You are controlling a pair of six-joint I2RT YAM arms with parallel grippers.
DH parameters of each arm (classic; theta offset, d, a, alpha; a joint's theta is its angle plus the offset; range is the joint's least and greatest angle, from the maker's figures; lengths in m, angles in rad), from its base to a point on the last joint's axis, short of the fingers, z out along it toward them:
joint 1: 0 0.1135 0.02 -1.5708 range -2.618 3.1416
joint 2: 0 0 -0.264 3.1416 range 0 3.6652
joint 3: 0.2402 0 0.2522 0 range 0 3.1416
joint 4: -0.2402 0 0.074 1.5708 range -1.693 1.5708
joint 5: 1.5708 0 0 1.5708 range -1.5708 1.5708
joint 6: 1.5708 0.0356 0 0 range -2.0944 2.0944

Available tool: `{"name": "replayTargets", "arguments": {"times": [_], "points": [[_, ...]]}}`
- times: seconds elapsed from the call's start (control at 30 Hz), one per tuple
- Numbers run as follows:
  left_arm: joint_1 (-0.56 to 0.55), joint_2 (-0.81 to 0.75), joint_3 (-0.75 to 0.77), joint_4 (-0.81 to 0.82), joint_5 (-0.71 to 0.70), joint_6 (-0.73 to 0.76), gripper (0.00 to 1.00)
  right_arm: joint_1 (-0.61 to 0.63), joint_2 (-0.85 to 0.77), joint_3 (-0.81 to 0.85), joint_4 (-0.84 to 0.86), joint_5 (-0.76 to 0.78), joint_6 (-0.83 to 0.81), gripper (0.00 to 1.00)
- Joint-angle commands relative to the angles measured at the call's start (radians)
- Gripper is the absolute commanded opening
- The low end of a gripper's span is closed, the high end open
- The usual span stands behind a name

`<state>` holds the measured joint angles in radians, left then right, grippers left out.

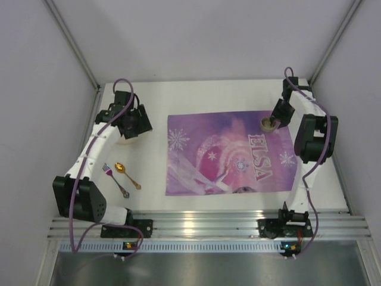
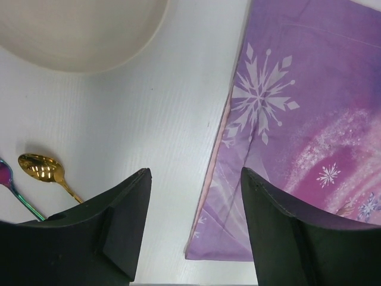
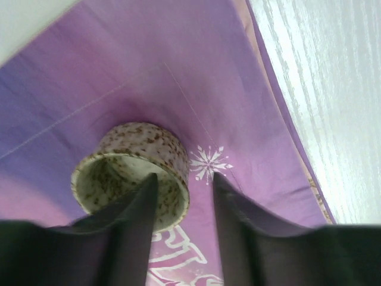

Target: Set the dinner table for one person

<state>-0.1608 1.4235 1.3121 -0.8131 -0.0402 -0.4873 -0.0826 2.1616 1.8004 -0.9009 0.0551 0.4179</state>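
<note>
The white dinner table (image 1: 196, 95) carries a purple snowflake placemat (image 1: 229, 152) at its middle. A speckled cup (image 1: 265, 123) stands upright on the placemat's far right corner. My right gripper (image 1: 275, 123) is open and straddles the cup's wall (image 3: 134, 158): one finger is over the cup's mouth and the other is outside it. My left gripper (image 1: 136, 126) is open and empty, well above the table (image 2: 149, 119) beside the placemat's left edge (image 2: 286, 119). A cream plate (image 2: 77, 30) lies behind it, mostly hidden in the top view.
A gold spoon (image 1: 127, 174) and an iridescent fork (image 1: 115, 179) lie on the table left of the placemat; both show in the left wrist view, the spoon (image 2: 41, 168) and the fork (image 2: 9, 179). Grey walls enclose the table.
</note>
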Motion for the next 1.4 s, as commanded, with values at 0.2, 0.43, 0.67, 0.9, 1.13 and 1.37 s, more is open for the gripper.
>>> {"name": "replayTargets", "arguments": {"times": [0.2, 0.43, 0.67, 0.9, 1.13, 1.37], "points": [[0.176, -0.026, -0.116, 0.118, 0.036, -0.128, 0.67, 0.017, -0.325, -0.162, 0.030, -0.051, 0.041, 0.71], [0.265, 0.049, -0.152, 0.236, 0.088, -0.191, 0.66, 0.167, -0.686, -0.369, -0.010, -0.075, 0.140, 0.76], [0.296, 0.147, -0.197, 0.357, 0.049, -0.264, 0.65, 0.290, -0.853, -0.466, -0.087, -0.078, 0.150, 0.76], [0.310, 0.265, -0.194, 0.407, -0.033, -0.300, 0.68, 0.288, -0.947, -0.527, -0.131, -0.060, 0.122, 0.76], [0.317, 0.357, -0.169, 0.448, -0.069, -0.315, 0.69, 0.288, -0.971, -0.576, -0.138, -0.032, 0.114, 0.76], [0.319, 0.449, -0.126, 0.456, -0.046, -0.333, 0.45, 0.287, -0.951, -0.576, -0.138, -0.017, 0.108, 0.76]]}}
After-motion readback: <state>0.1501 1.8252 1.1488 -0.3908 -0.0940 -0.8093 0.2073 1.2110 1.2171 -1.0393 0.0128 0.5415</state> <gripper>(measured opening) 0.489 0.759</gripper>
